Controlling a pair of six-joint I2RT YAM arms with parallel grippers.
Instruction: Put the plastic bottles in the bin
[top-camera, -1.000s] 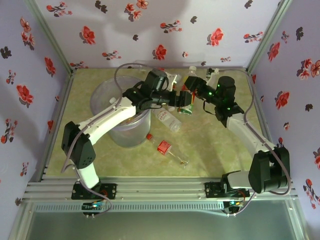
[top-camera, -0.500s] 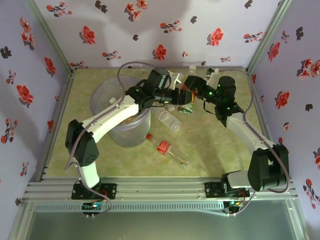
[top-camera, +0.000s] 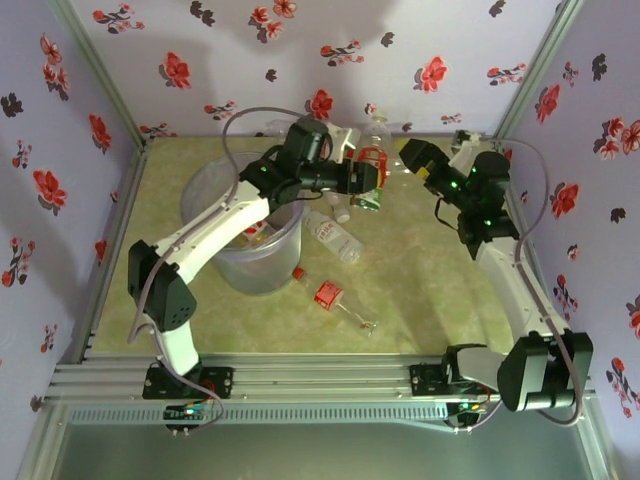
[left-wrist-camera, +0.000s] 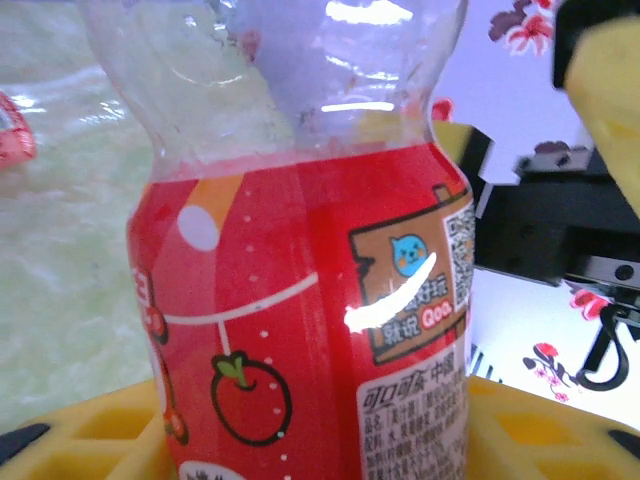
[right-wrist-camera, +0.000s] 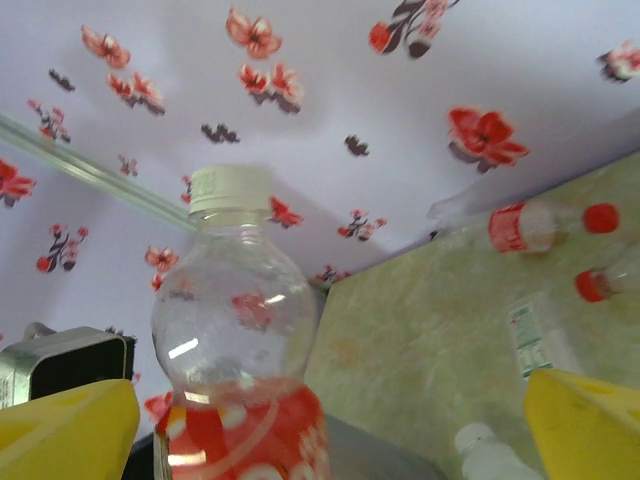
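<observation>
My left gripper (top-camera: 366, 184) is shut on a clear plastic bottle (top-camera: 374, 150) with a red label and a white cap, held above the table just right of the bin (top-camera: 205, 185). In the left wrist view the bottle's red label (left-wrist-camera: 300, 330) sits between the yellow fingers (left-wrist-camera: 90, 440). My right gripper (top-camera: 412, 156) stands open to the right of that bottle, apart from it. In the right wrist view the same bottle (right-wrist-camera: 240, 330) stands between the wide-spread yellow fingers (right-wrist-camera: 65, 430). The bin is a pale translucent bucket with bottles lying inside.
Loose bottles lie on the green table: a clear one (top-camera: 335, 238), a white-capped one (top-camera: 340, 207), and a red-labelled one with a red cap (top-camera: 320, 291). More red-capped bottles (right-wrist-camera: 530, 226) lie in the right wrist view. Flowered walls close in three sides.
The right gripper has opened and drawn back to the right, away from the bottle. The left gripper has closed on the bottle and carried it slightly toward the back wall.
</observation>
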